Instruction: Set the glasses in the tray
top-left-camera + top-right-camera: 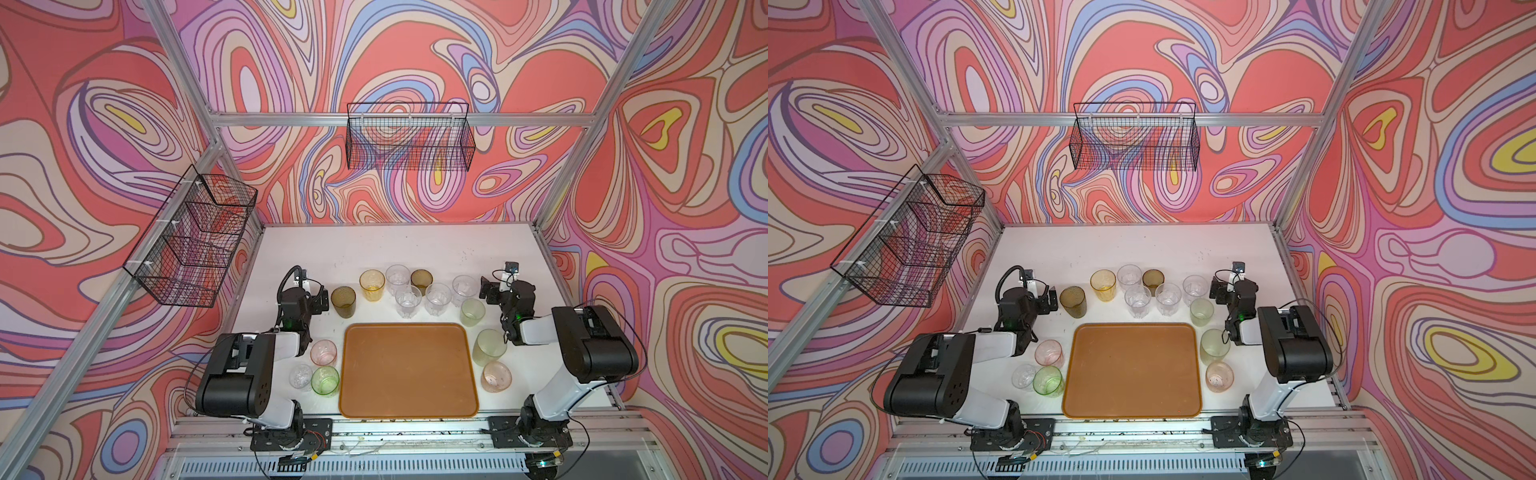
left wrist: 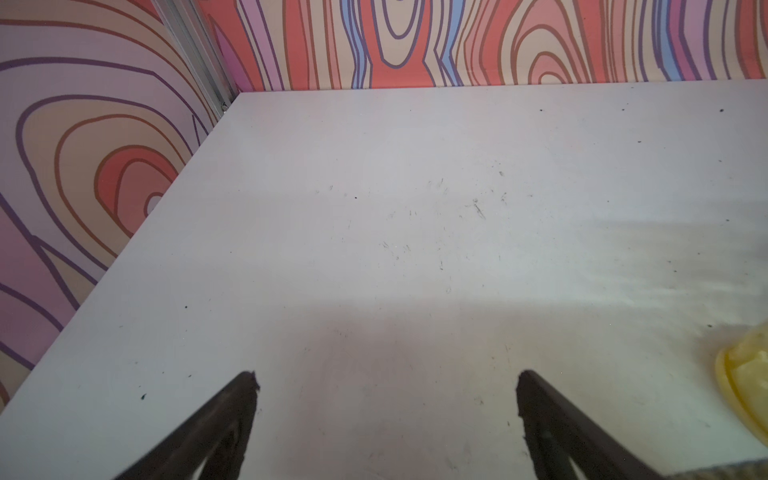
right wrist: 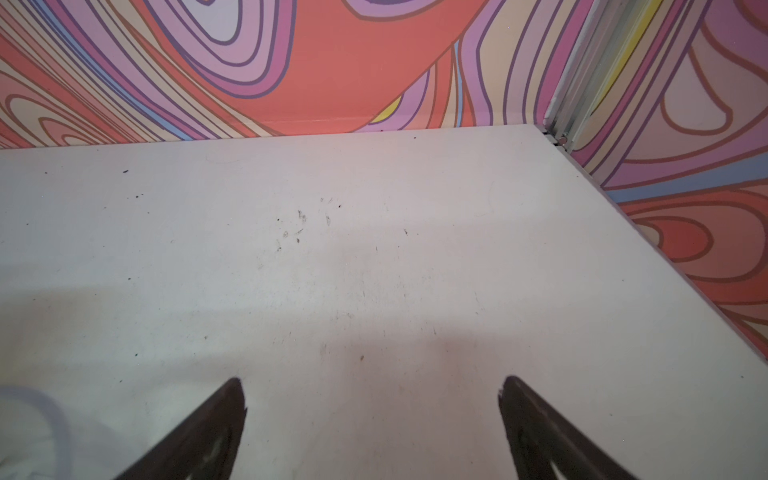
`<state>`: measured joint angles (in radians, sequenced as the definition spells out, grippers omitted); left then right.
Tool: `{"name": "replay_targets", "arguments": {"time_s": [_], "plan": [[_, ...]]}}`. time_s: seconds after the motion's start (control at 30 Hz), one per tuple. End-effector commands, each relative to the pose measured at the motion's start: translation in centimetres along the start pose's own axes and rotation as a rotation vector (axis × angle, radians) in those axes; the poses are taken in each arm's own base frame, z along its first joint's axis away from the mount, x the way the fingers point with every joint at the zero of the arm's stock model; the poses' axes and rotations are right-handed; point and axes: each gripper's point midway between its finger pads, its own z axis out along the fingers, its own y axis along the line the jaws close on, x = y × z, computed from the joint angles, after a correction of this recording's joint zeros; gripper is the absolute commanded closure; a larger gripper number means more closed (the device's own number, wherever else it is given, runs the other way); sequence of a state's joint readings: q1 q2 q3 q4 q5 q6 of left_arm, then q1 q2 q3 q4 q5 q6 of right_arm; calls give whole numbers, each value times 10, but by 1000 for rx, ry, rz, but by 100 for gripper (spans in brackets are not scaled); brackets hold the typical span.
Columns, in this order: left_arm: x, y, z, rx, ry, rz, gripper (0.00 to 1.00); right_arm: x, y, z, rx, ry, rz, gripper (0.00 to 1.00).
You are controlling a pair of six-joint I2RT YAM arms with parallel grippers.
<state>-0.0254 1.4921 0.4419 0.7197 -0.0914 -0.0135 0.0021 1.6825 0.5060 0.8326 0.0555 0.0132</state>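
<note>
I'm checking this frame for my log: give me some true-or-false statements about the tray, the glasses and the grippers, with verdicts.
1. The tray holds no glasses. True.
2. The left gripper is shut on the olive-brown glass nearest it. False: its jaws stand open and empty, and that glass stands on the table beside it.
3. The bright green glass stands left of the tray. True.
4. Both pink glasses stand on one side of the tray. False: the left pink glass and the right pink glass flank it.
5. The right gripper is open and empty. True.
</note>
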Motion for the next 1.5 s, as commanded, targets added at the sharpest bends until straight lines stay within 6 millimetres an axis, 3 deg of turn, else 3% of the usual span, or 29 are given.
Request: {"name": "replay_targets", "arguments": {"time_s": [0.0,0.03,0.2,0.43,0.53,0.8,1.1,1.27,1.47], "plan": [[-12,5,-3,-29,39,-5,0,-25,-12,-2,80,37,14,2],[-29,7,-1,-41,24,-11,0,-27,-14,-1,92,59,15,2],[-61,21,-13,-117,66,-36,0,-43,-20,-8,141,157,38,2],[-92,14,-42,-71,206,-103,2,-65,-23,-31,194,382,124,2],[-95,3,-53,-12,285,-142,3,-68,-23,-42,224,479,189,2],[-96,-21,-85,111,525,-190,0,-75,9,-87,97,663,263,2],[-87,-37,-126,208,642,-172,0,-74,53,-138,-49,746,265,17],[-87,-47,-140,241,684,-186,0,-58,82,-148,-78,817,181,24],[-92,-51,-144,229,636,-214,0,-43,109,-144,-135,858,132,35]]}}
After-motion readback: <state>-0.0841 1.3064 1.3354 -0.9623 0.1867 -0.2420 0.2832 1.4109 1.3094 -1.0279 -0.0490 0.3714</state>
